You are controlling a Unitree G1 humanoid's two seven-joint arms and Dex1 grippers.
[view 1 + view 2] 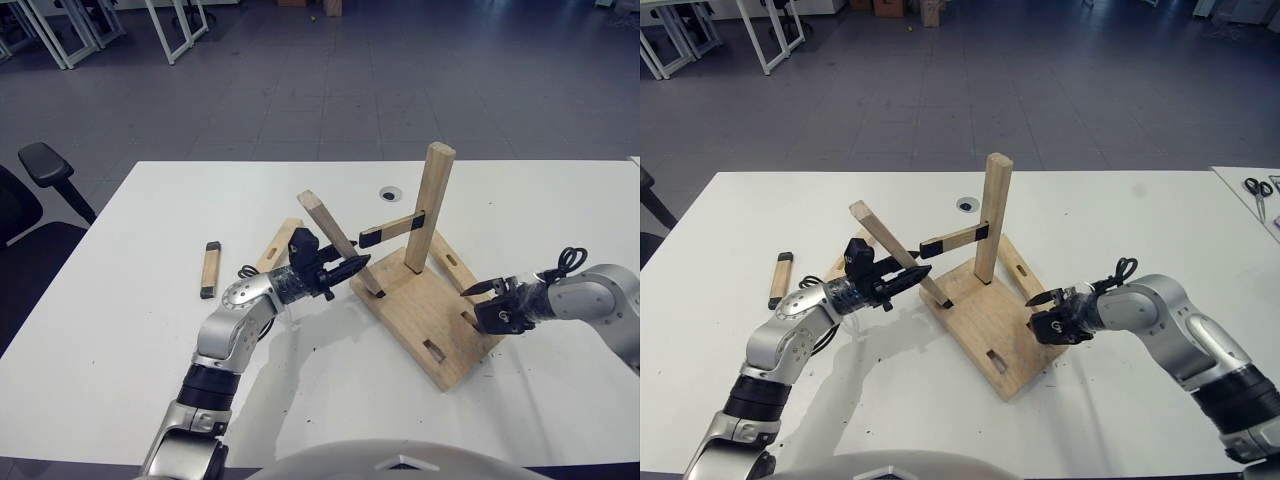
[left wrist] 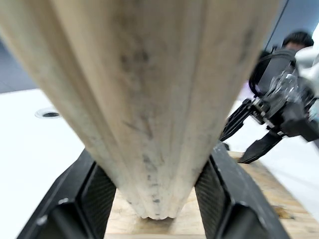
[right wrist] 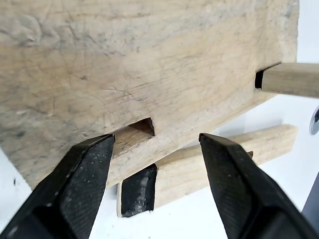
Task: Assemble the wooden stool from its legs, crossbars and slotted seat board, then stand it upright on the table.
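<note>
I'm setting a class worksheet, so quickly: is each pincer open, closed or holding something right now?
Left pincer: closed on the tilted leg.
Right pincer: open at the seat board edge, holding nothing.

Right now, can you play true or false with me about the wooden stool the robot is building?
1. The left tool is shut on the tilted pale wooden leg. True.
2. The right tool is holding a crossbar. False: it is open at the edge of the flat slotted wooden seat board and grips nothing.
3. A short black-tipped wooden stick lies loose on the white table, on the robot's left. True.
4. Four legs stand in the seat board. False: only two do, the tilted leg and the upright wooden leg.
</note>
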